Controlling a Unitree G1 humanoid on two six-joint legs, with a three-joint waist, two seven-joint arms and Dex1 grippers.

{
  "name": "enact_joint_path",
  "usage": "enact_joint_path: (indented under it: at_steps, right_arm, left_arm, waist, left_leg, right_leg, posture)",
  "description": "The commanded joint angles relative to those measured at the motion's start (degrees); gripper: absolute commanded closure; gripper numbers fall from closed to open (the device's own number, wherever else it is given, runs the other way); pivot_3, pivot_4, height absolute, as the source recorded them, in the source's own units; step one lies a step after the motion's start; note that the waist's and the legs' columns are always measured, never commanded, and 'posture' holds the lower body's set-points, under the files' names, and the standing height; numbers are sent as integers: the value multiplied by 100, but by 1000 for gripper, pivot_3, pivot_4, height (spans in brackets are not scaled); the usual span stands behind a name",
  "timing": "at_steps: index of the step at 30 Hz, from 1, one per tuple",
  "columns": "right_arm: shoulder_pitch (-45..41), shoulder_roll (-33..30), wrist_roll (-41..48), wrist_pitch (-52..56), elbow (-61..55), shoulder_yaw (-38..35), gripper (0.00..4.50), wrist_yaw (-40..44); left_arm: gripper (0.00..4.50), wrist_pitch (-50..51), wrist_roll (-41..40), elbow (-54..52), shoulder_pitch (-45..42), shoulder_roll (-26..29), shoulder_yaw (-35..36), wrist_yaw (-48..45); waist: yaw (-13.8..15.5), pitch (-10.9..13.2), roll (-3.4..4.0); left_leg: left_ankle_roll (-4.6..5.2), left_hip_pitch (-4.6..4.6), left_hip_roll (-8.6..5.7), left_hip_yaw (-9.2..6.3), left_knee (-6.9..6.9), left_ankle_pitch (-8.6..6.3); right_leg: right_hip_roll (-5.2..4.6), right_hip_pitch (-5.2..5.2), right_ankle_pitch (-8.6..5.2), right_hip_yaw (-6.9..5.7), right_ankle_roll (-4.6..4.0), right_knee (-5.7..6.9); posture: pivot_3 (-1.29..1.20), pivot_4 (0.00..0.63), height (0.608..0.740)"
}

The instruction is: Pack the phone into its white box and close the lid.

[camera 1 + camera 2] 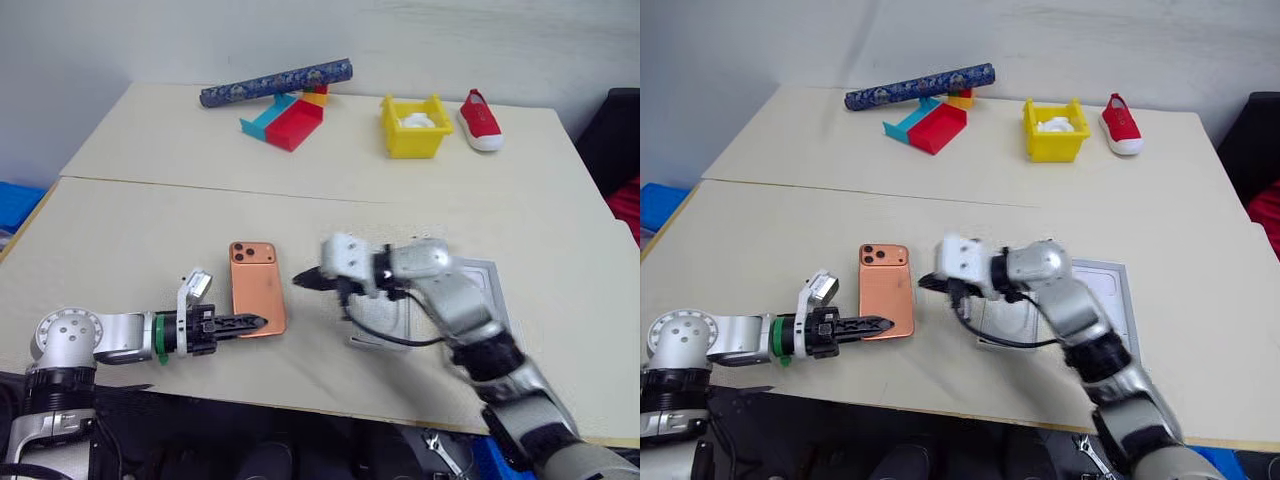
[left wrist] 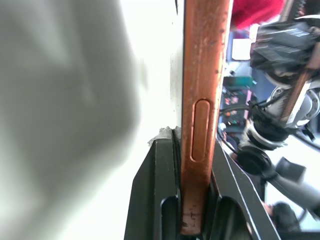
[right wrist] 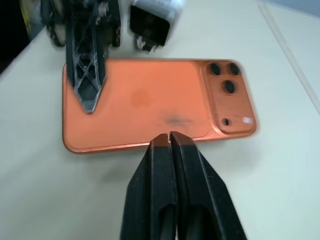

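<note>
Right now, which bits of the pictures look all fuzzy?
In the left wrist view a big pale blur sits beside the sharp edge of the phone; in the right wrist view the left gripper looks soft; in the left eye view the right gripper is smeared.

Phone left of white box

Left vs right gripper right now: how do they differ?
The left gripper is clamped on the phone at its near edge; the right gripper holds nothing. The left sits low at the table; the right hangs above it, beside the phone. Both have black fingers closed.
</note>
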Motion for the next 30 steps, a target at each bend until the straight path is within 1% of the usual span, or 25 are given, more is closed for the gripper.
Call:
enact_joint_path:
  at_steps: [1,2,4,5,6,8,9,10,11,13,16,20,24,26,30]
  right_arm:
    - [592,-678,970,1154,-1459,-1044,3281,29]
    - [909,-965,1181,1417,-1825,-1395,3014,42]
    - [1538,-1434,1499,1727,-2376,-2022,2345,52]
    - [1733,-1580,1629,1818,-2538,-2206,1986,16]
    - [2115,-1742,1702,1923,-2758,-2568,1660,-13]
    - [2705,-1930,1827,2055,-3072,-3122,953,-137]
    - [2874,-1990,1901,2083,-3160,-3270,596,-213]
    - [3089,-1983,1969,2144,-3264,-3490,269,-321]
    - [3273,-1972,1995,2169,-3349,-3651,35,-435]
    - [3589,-1906,2024,2200,-3508,-3882,0,-704]
    - [3881,-1817,2037,2145,-3710,-3930,0,-1100]
    - [4069,-1766,1967,2059,-3865,-3873,0,-1562]
    - [4194,-1797,1993,2001,-3890,-3888,0,-1842]
    - [4233,-1817,2044,1988,-3906,-3898,0,-1924]
    - [4305,-1834,2072,1948,-3902,-3905,0,-2049]
  left_arm:
    - [4391,84,57,-508,-261,70,-234,-654]
    - [4391,89,108,-608,-354,27,-369,-773]
    - [4391,91,209,-653,-579,-122,-603,-921]
    - [4391,91,270,-638,-658,-169,-674,-992]
    - [4391,91,351,-567,-841,-341,-824,-1018]
    - [4391,92,492,-463,-1144,-619,-1128,-1085]
    - [4391,93,559,-431,-1230,-689,-1220,-1130]
    - [4391,91,715,-340,-1396,-902,-1368,-1099]
    - [4391,71,863,-236,-1548,-1111,-1493,-1065]
    - [4391,42,1146,88,-1893,-1645,-1644,-946]
    - [4391,77,1598,717,-2318,-2351,-1624,-645]
    - [4391,31,2114,1235,-2585,-2928,-1427,-319]
    - [4391,-91,2601,1511,-2669,-3274,-1220,-9]
    - [4391,-56,2711,1576,-2683,-3382,-1100,-9]
    - [4391,-12,2854,1602,-2718,-3589,-1081,-145]
  waist:
    - [1,1,0]
    - [26,1,0]
    - [70,1,-1]
    - [93,1,-2]
    - [90,3,-5]
    - [146,8,-17]
    - [151,13,-25]
    - [142,19,-34]
    - [148,24,-41]
    - [164,37,-53]
    - [166,52,-69]
    - [130,58,-73]
    - [148,62,-78]
    - [151,62,-78]
    - [171,63,-78]
  left_leg:
    - [1,-4,-1,-2,-1,-1]
    - [2,-12,-1,-7,-7,-1]
    - [2,-32,1,-23,-7,-2]
    - [3,-49,-1,-24,-4,-3]
    - [4,-58,-2,-23,0,-2]
    - [7,-67,-10,-21,4,0]
    - [10,-67,-11,-23,11,2]
    - [10,-71,-11,-23,19,3]
    - [11,-71,-14,-19,22,7]
    - [13,-69,-23,-19,33,16]
    - [14,-66,-29,-20,49,21]
    - [7,-63,-29,-19,55,25]
    - [3,-63,-28,-19,55,27]
    - [3,-64,-29,-19,55,27]
    - [3,-64,-30,-19,59,27]
  right_leg:
    - [0,-2,0,0,0,-2]
    - [-1,-6,0,-1,0,-13]
    - [0,-17,0,-3,0,-26]
    - [-1,-28,0,-3,0,-31]
    - [-1,-38,0,-2,1,-31]
    - [-2,-46,2,2,3,-33]
    - [-2,-45,3,4,6,-33]
    - [-2,-43,4,4,7,-34]
    - [-4,-41,6,10,11,-34]
    - [-10,-33,11,10,19,-50]
    - [-14,-22,24,13,38,-45]
    - [-12,-25,28,18,39,-31]
    - [-11,-29,28,17,39,-27]
    - [-11,-29,28,16,39,-27]
    - [-12,-27,28,15,39,-25]
  posture:
    - [0,150,740]
    - [0,150,740]
    - [0,150,740]
    - [0,150,740]
    - [0,150,740]
    - [0,150,740]
    - [0,150,740]
    - [0,150,740]
    - [0,150,740]
    - [0,150,740]
    - [0,150,740]
    - [0,150,740]
    - [0,150,740]
    - [0,150,740]
    - [0,150,740]
